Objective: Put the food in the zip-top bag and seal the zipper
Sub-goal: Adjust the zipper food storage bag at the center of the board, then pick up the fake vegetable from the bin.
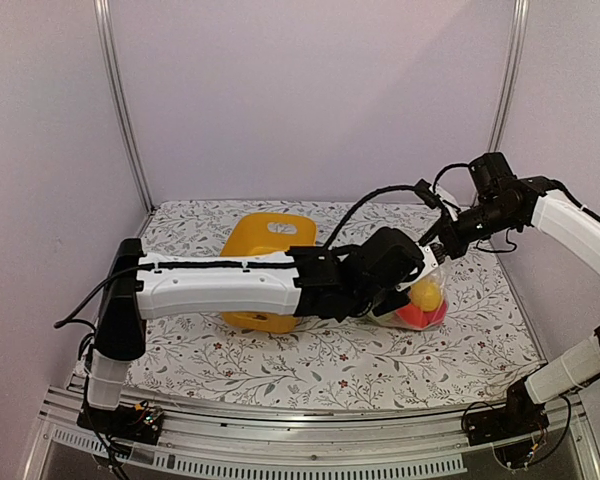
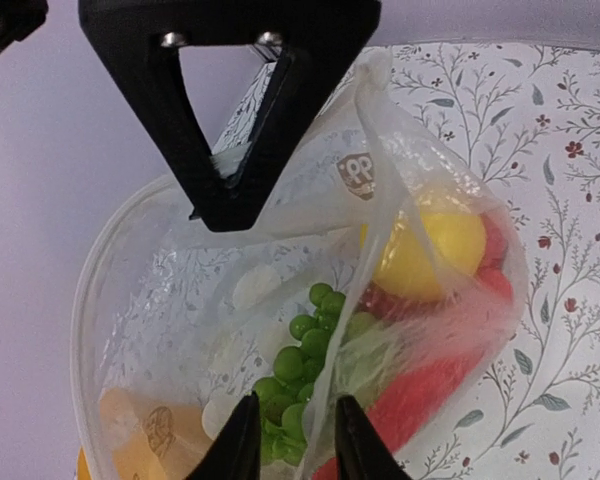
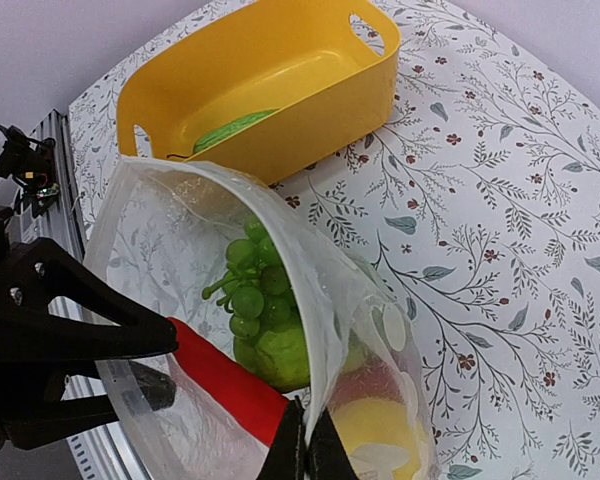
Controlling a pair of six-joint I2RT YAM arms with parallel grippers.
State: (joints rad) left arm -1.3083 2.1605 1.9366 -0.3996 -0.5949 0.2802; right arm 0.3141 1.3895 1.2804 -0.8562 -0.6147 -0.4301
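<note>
Right pincer (image 3: 302, 450) clamps the zip-top bag (image 3: 150, 250) by its rim, mouth up so food (image 3: 255, 290) cannot spill; left pincer (image 2: 296, 425), jaws slightly parted, straddles that rim.

A table (image 1: 280, 365) draped in white cloth printed with leafy sprigs and small red flowers carried 1 yellow plastic basket (image 1: 270, 235) with cut-out handles. Beside it, the clear crinkly zip-top bag (image 1: 425, 300) seemingly touched the cloth.
</note>
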